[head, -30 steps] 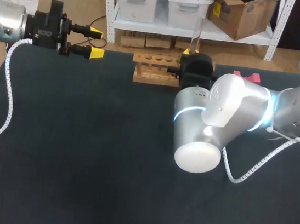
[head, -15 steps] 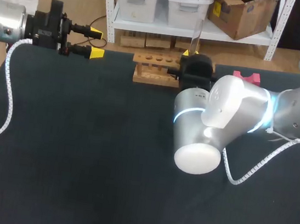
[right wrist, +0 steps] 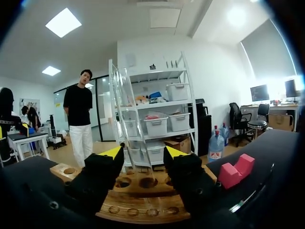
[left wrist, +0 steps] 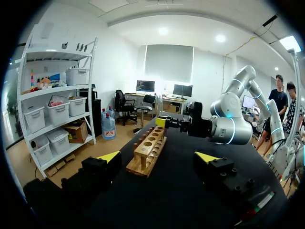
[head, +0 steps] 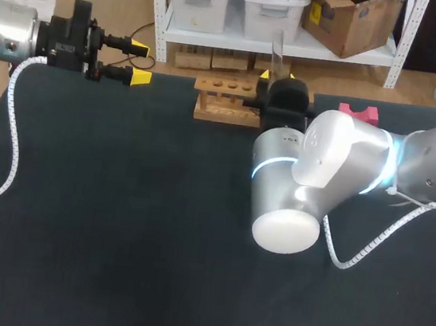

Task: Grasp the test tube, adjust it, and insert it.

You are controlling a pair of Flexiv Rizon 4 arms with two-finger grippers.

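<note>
Right gripper open around clear glass test tube, lower end already in light wooden holed rack; tube leans loose.

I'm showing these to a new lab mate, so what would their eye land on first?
The clear tube leans loose between the right tool's open fingers, its lower end in the wooden rack at the table's far edge. Next comes the big silver right arm lying across the dark table. The left tool is open and empty at the far left.
</note>
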